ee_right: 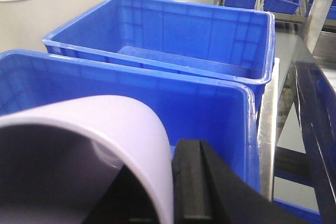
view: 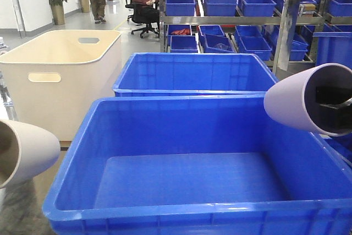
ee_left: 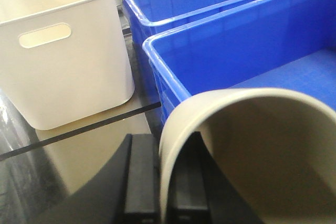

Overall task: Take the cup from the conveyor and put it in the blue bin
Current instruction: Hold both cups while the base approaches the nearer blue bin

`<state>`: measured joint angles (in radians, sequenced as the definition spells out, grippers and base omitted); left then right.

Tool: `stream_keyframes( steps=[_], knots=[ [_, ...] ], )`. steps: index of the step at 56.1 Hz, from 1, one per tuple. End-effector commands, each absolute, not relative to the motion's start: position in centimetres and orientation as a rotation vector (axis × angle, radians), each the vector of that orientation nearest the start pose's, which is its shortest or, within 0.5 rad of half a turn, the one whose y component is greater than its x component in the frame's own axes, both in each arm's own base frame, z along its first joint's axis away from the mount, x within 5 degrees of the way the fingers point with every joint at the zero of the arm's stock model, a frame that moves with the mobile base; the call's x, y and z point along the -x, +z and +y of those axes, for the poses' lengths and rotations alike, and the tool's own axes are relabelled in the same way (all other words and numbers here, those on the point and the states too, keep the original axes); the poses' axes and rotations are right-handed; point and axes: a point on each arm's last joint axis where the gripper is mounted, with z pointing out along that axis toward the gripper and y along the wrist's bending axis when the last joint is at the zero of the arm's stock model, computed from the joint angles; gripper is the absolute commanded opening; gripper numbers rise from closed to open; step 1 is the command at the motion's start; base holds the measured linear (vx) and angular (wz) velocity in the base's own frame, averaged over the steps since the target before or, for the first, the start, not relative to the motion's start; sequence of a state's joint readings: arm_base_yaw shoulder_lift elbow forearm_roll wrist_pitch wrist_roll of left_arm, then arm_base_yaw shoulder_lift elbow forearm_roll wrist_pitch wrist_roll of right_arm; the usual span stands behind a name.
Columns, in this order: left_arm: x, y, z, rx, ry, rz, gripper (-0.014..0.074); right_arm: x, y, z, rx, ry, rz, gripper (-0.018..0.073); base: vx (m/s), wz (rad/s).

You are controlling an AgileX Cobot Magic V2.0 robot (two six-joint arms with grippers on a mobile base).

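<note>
Two cups are held. My left gripper is shut on the rim of a beige cup, one finger inside and one outside. In the front view this beige cup hangs just left of the near blue bin's left wall, outside it. My right gripper is shut on the rim of a lilac cup. In the front view the lilac cup lies on its side above the bin's right rim. The bin holds nothing. The conveyor is out of view.
A second blue bin stands right behind the first. A cream-white tub with handle cutouts stands to the left. Steel shelves with small blue bins and a steel post are behind. A person sits far back.
</note>
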<state>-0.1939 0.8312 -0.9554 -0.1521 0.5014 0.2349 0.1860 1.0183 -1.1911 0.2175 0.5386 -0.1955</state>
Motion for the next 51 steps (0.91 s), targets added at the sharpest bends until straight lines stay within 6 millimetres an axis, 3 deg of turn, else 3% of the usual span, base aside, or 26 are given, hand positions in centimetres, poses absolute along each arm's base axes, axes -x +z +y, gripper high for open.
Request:
stream_keyframes(
  steps=[1, 51],
  knots=[
    [-15.88, 42.43, -3.84, -0.285, -0.152, 1.71, -0.0007, -19.74, 46.65, 4.61, 0.233, 0.218, 1.69, -0.0009, 0.02, -0.04],
    [-15.88, 42.44, -3.84, -0.285, -0.151, 1.709, -0.0006, -19.74, 46.66, 4.61, 0.232, 0.219, 1.69, -0.0009, 0.0, 0.0]
  ],
)
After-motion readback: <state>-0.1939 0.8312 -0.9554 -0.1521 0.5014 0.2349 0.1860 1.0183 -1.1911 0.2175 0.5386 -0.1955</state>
